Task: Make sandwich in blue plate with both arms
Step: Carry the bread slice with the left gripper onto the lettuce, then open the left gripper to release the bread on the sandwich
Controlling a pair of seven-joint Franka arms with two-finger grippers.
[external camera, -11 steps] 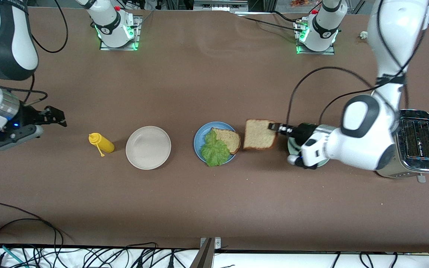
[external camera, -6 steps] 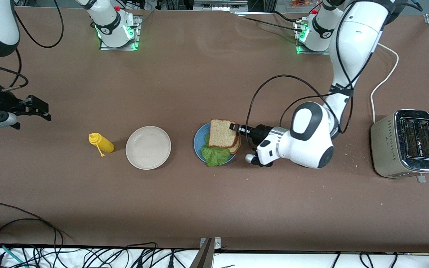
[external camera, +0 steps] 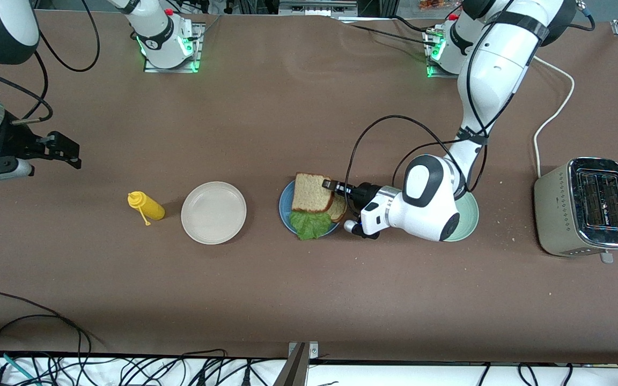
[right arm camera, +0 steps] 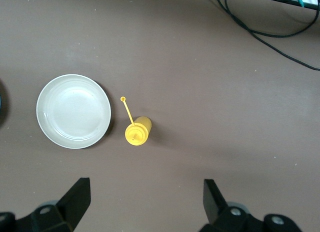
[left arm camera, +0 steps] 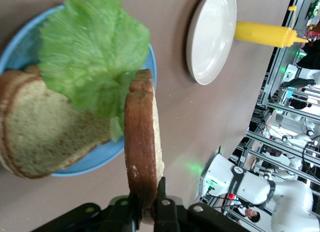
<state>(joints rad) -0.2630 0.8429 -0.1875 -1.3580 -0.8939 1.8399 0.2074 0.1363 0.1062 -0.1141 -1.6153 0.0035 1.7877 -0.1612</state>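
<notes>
Gripping the top bread slice (left arm camera: 143, 152) by its edge, left gripper (external camera: 331, 186) is hovering over the blue plate (external camera: 286, 214), where lettuce (external camera: 309, 222) is lying on the bottom slice (external camera: 339, 209). Right gripper (external camera: 65, 151) is waiting with jaws spread wide, up above the right arm's end of the table.

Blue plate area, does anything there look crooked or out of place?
Yes. On the round blue plate, the crinkled green lettuce leaf hangs over the rim nearest the front camera. The top brown bread slice, pinched in the left claw, overhangs the rim too, not square over the bottom slice.
</notes>
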